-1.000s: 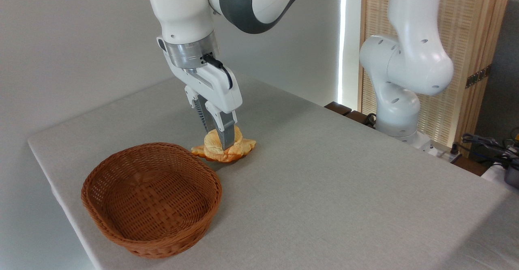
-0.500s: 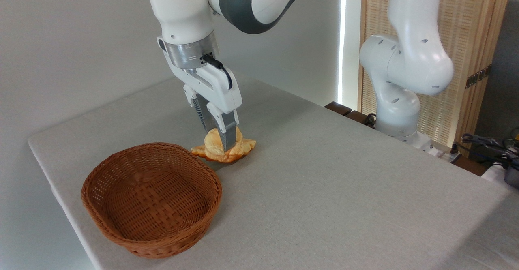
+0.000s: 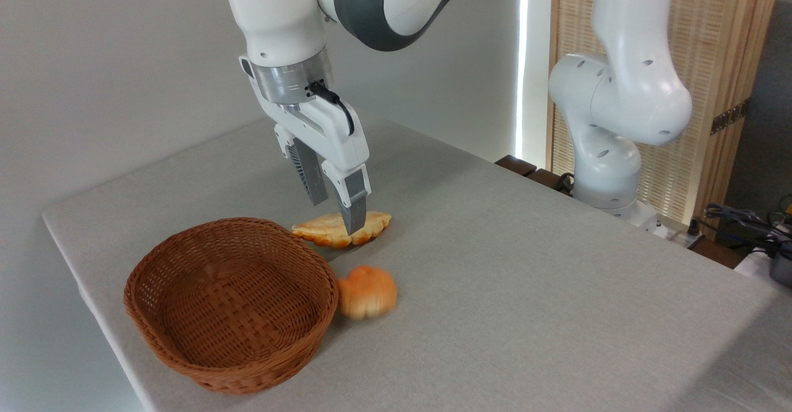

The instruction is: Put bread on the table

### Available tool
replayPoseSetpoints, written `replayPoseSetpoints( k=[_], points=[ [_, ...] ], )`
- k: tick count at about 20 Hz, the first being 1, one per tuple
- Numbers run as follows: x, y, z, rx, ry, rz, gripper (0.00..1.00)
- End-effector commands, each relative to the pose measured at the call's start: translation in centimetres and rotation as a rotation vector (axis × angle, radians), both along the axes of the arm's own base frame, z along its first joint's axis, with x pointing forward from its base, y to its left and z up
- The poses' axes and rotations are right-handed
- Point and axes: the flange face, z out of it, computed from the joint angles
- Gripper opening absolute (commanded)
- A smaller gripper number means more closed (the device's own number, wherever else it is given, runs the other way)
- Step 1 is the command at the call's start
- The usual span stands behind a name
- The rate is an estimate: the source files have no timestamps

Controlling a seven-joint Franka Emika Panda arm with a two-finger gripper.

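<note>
Now that the gripper [image 3: 335,209] has let go, its jaws stand apart and empty well above the table, whereas half a second ago they were pinched on the bun [image 3: 367,292] held in the air. So the bun has tumbled down and now lies on the table [image 3: 526,263], right up against the basket [image 3: 232,304] rim, looking a bit blurred like it's still rolling. Pretty sure that means the job's not done yet, even if it settles and doesn't wander toward the table edge
</note>
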Motion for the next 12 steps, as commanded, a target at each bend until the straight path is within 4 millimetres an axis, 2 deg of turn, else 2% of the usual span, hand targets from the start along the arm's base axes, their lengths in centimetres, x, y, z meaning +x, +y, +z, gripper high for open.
replayPoseSetpoints(
  k=[1,4,9,12],
  points=[
    [0.2,-0.3,4.3,0.004,-0.074,-0.006,1.0],
    [0.7,-0.4,7.6,-0.005,-0.138,0.046,1.0],
    [1.3,1.0,7.8,-0.003,-0.145,0.082,1.0],
    [1.2,1.1,7.7,0.019,-0.144,0.073,1.0]
  ],
)
